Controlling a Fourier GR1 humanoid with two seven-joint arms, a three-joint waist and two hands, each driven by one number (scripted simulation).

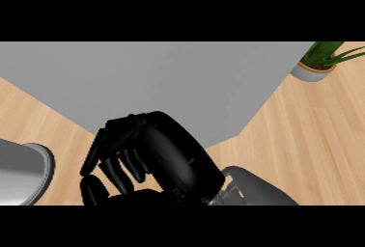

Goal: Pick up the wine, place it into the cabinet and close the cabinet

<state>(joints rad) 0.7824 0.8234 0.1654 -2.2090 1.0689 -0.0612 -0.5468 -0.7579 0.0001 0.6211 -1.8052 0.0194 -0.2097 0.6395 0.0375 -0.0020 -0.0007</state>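
My right hand [153, 154] sits low centre in the head view, back toward me, fingers curled inward. Can't tell if they wrap anything: hand hides whatever's under it. No wine visible anywhere, so it's either inside that curl or out of view. Left hand not showing.

Beyond the fingertips: cabinet [164, 82], a flat grey box top, its corner just past my knuckles. Can't see the door or whether it's open. Grey round-edged object [25, 173] at left edge, potted plant [317, 60] top right, both well apart from the hand.

Handling guess: a wine bottle is rigid, heavy for its width, smooth, breakable. I'd hold the body mid-height, keep it upright, set it down gently.
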